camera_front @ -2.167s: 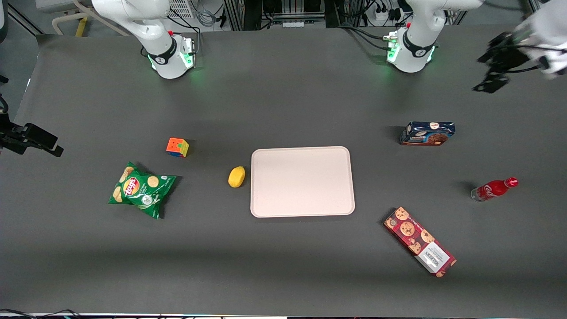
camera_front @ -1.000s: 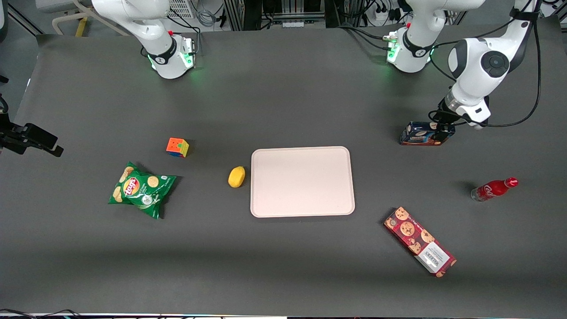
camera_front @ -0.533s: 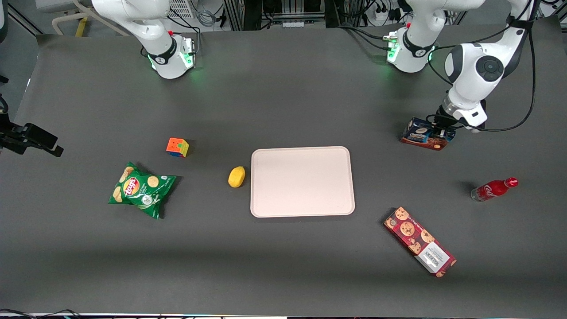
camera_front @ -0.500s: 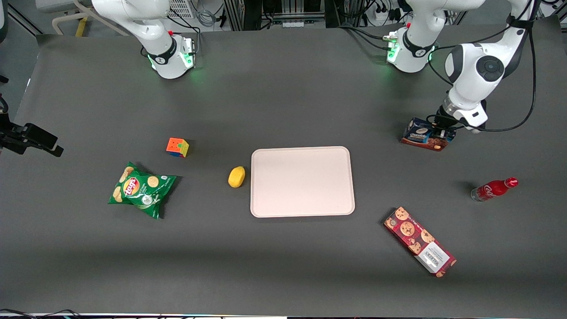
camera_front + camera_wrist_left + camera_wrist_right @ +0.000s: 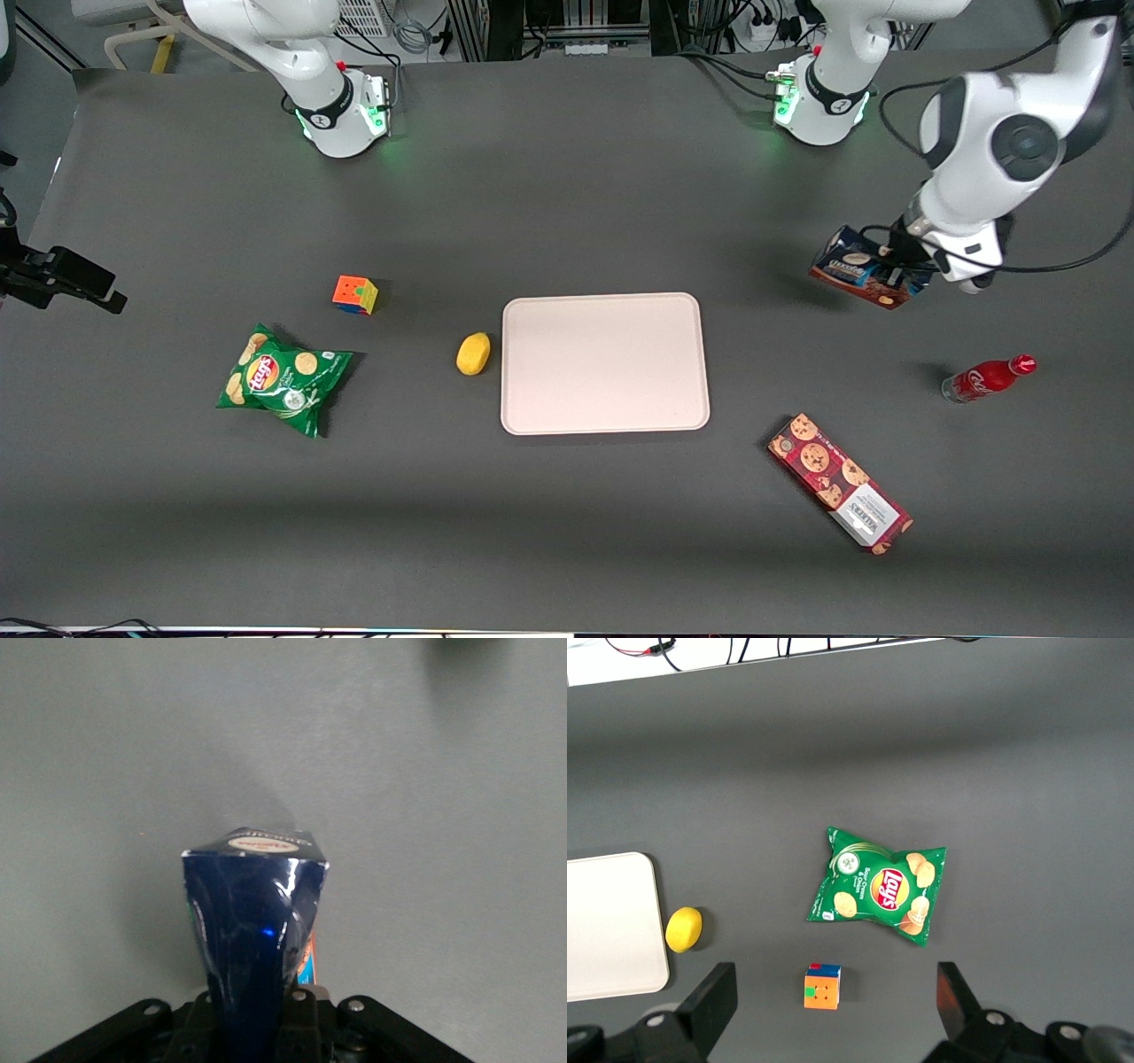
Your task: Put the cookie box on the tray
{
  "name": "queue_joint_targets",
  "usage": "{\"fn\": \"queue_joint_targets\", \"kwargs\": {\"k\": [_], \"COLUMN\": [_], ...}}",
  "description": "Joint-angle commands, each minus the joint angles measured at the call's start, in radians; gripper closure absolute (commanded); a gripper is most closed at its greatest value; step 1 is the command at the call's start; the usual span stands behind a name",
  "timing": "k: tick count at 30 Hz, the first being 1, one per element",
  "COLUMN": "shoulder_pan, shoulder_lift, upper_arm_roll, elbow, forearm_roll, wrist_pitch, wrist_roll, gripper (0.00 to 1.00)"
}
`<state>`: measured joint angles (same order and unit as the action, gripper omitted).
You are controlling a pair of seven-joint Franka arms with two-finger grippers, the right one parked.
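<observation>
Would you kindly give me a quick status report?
Gripper shut on cookie box, lifted off table. Tray bare, toward parked arm's end. Path unobstructed.

Wore glossy white rounded shells on the working arm (image 5: 970, 190), with a dark grey round joint cap (image 5: 1028, 142). Trailed thin black cables (image 5: 1054, 266). Ended in a black gripper (image 5: 889, 266), at two o'clock from the middle of the table (image 5: 567, 195). Glowed green at the white, black-banded base (image 5: 819, 106).
</observation>
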<state>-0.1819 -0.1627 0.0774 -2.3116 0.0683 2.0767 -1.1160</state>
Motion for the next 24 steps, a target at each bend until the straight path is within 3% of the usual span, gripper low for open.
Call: {"fn": "queue_joint_targets", "kwargs": {"k": [1, 13, 17, 24], "shoulder_pan": [-0.008, -0.013, -0.013, -0.014], "shoulder_lift": [0.032, 0.221, 0.276, 0.431], "upper_arm_roll": [-0.021, -0.135, -0.223, -0.372], "elbow": [0.262, 0.813, 0.876, 0.865], "forearm_roll": [-0.024, -0.061, -0.064, -0.067], "wrist_pitch": [-0.242, -0.627, -0.623, -0.52], "wrist_roll": [0.211, 0.63, 0.636, 0.631], "gripper": [1.0, 1.0, 1.0, 1.0]}}
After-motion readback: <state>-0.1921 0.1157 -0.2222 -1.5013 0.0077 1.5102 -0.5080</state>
